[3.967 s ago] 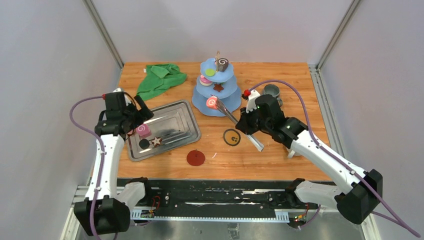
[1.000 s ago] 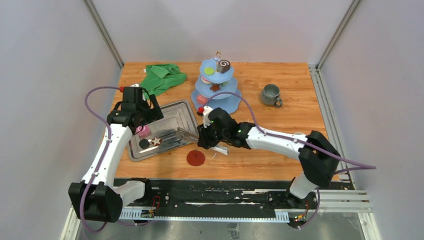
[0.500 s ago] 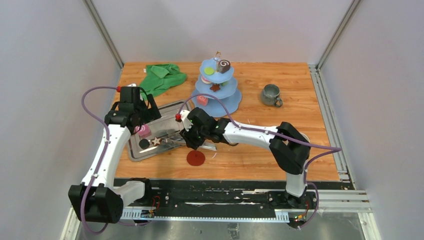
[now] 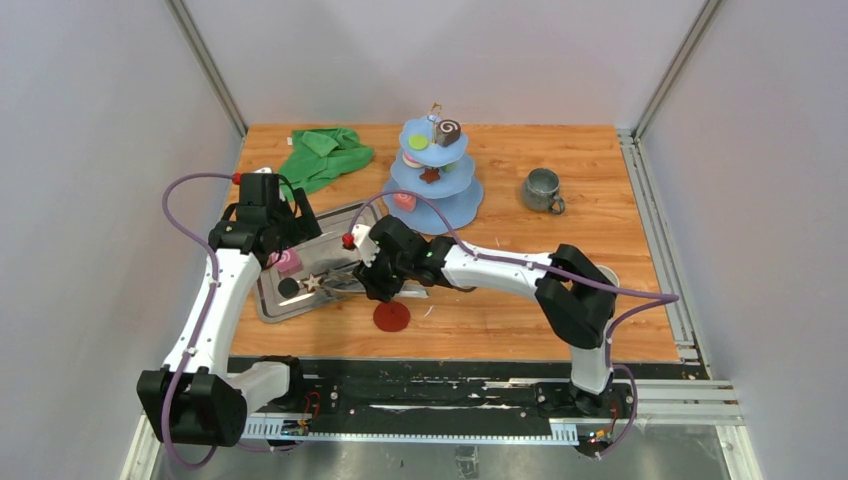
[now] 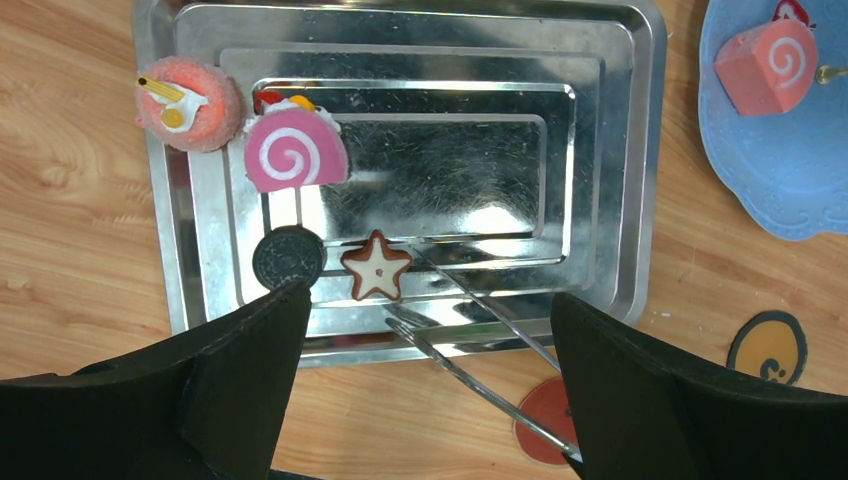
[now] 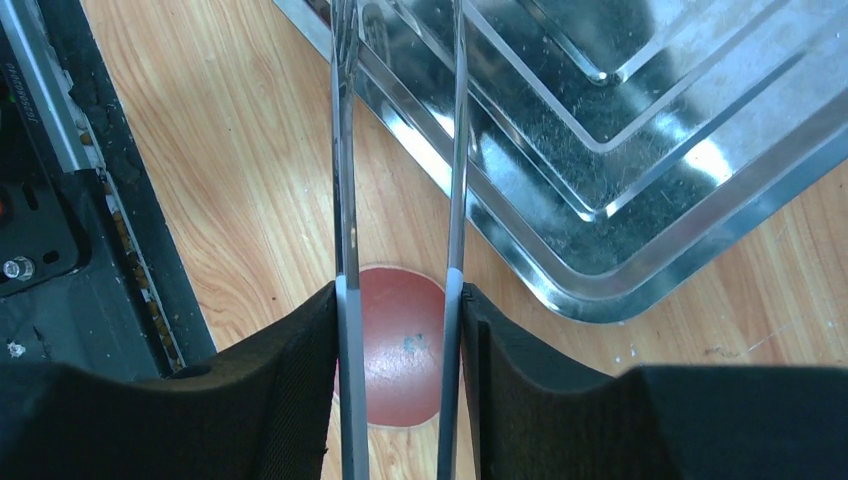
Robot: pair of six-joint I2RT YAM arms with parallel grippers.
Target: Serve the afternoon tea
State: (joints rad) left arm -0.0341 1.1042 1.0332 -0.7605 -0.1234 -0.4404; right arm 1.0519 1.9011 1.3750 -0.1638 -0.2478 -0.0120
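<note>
Clamping metal tongs (image 6: 344,180): right pincer (image 6: 400,310), tips beside brown star (image 5: 377,266); left pincer (image 5: 428,300) spread wide, empty.

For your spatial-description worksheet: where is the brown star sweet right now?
In the left wrist view, the brown star lies on the steel tray, near its lower-left edge, just right of the black disc and below the pink swirl roll.

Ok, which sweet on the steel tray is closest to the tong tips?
The brown star: a tip of the tongs is at its edge. The black disc lies past it, and the pink swirl roll sits farther up the tray.
</note>
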